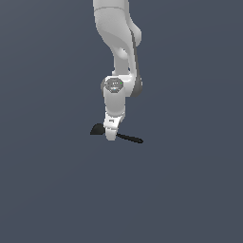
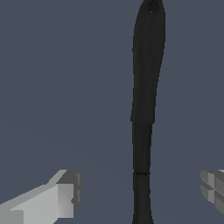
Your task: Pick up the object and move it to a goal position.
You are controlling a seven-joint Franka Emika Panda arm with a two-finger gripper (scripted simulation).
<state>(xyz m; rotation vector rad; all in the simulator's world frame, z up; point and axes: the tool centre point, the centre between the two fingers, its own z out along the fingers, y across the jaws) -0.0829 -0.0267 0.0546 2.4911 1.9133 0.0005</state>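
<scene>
Nearest to us in the wrist view, the gripper point(image 2: 140, 192) shows its two pale grey, blocky fingers point(image 2: 57, 199) spread wide apart, with the black utensil point(image 2: 144, 87) running straight between them and touching neither. We see the utensil's handle as a smooth, matte, all-black bar: narrow where it passes between the fingers, broadening beyond them into a flattened, gently curved grip that ends in a rounded tip pierced by a small hole point(image 2: 153, 7). Its head is out of that picture. In the exterior view, the gripper point(image 1: 112, 135) stands low over the utensil point(image 1: 130, 138), crossing its middle, so that the rounded dark head point(image 1: 98, 129) sticks out on one side of the gripper and the thin tapering handle on the other. The utensil lies flat on the plain, slate-grey floor point(image 1: 190, 190), which has no texture or marks. Farther off, above the gripper, rises the white arm point(image 1: 116, 57), glossy and rounded, with a grey circular joint cap point(image 1: 114, 85) just over the wrist.
</scene>
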